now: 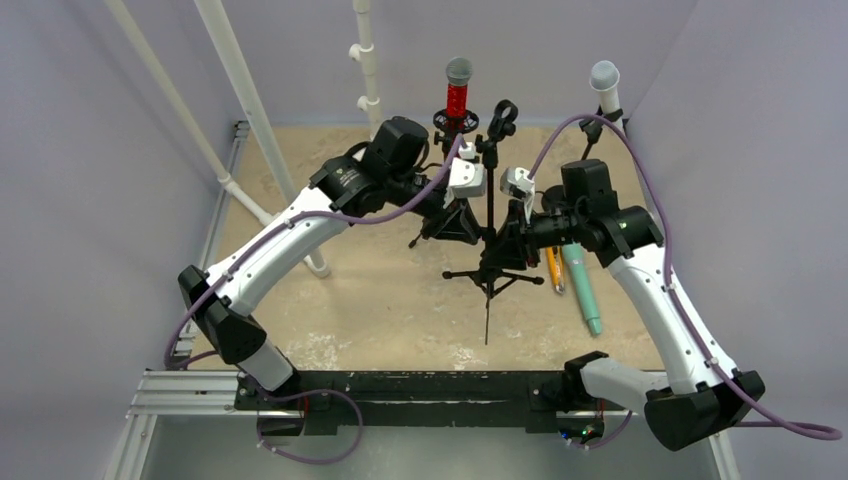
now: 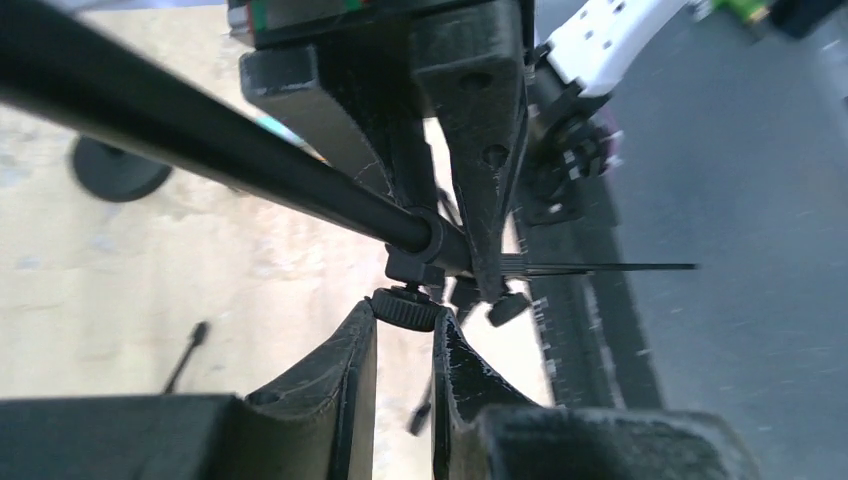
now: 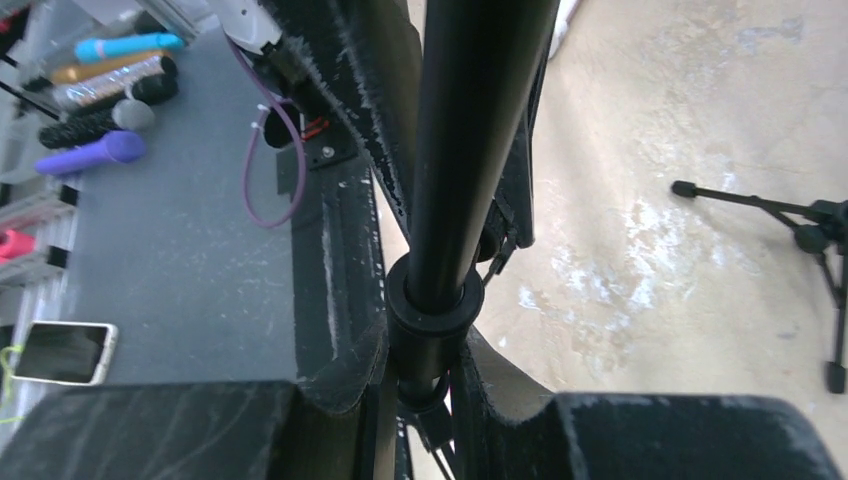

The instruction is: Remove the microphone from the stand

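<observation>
A black tripod stand point(image 1: 490, 200) stands mid-table, and its top clip point(image 1: 501, 114) is empty. A teal microphone point(image 1: 582, 288) lies on the table to the right of it. My left gripper point(image 1: 468, 225) reaches the stand's lower pole from the left. In the left wrist view the left gripper point(image 2: 405, 316) is shut on the stand's knurled knob point(image 2: 405, 307). My right gripper point(image 1: 512, 240) comes in from the right. In the right wrist view the right gripper point(image 3: 430, 345) is shut on the pole just below its collar point(image 3: 435, 300).
A red microphone point(image 1: 457, 98) and a white-headed microphone point(image 1: 604, 78) stand on their own stands at the back. An orange pen-like item point(image 1: 553, 268) lies beside the teal microphone. White pipes point(image 1: 250, 110) rise at the left. Another tripod's legs point(image 3: 800, 215) show in the right wrist view.
</observation>
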Tool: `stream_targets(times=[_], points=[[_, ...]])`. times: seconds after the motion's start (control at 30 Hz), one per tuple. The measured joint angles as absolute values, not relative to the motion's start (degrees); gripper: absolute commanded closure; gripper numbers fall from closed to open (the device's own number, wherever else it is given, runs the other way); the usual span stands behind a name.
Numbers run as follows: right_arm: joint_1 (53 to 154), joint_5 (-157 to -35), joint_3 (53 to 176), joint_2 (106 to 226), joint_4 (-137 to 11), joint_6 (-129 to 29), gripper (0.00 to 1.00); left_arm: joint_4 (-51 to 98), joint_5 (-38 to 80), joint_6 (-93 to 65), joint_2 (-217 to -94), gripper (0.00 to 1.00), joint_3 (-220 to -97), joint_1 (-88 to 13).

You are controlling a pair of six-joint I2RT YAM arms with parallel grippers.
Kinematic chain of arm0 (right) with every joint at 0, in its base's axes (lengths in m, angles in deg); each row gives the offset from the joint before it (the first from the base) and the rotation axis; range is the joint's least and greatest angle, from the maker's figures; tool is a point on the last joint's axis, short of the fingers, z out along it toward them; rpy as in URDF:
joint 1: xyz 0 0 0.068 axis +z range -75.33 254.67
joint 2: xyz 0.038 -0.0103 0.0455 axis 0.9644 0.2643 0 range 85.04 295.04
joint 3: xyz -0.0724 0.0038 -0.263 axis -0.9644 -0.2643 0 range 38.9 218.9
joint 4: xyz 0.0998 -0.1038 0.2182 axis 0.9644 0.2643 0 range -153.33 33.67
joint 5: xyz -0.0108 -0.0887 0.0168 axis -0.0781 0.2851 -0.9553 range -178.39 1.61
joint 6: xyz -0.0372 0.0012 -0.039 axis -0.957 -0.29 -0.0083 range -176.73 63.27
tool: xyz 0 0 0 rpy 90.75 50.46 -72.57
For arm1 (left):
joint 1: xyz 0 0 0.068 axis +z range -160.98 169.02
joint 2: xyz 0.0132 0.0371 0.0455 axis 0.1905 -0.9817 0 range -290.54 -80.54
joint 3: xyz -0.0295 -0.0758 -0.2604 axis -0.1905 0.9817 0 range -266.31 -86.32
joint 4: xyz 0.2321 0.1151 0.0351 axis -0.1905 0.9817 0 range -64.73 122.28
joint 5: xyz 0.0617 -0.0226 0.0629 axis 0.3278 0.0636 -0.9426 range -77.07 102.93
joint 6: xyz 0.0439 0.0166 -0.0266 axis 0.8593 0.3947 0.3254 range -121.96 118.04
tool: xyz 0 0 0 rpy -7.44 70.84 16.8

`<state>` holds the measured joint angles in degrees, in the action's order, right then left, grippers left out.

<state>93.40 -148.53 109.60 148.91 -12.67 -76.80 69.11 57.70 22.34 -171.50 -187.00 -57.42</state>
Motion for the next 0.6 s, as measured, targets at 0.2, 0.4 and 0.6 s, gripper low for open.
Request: stream_targets(times=[0.2,0.4,0.6], points=[[93.4,-145.3,113.0,149.3,-7.6,-82.5,1.00,67.8,69.8,12.3,-175.1,0.73,-188.3,-54.0],[93.6,-143.6,113.3,149.3,-6.2,-85.7,1.00,66.6,76.1,4.5,-176.0,0.30,-187.2,-52.7],[93.5,-143.9,113.2,149.6,-6.4,-83.8,1.00,66.5,72.4,4.4,-172.5,0.20,-181.9,-52.3]])
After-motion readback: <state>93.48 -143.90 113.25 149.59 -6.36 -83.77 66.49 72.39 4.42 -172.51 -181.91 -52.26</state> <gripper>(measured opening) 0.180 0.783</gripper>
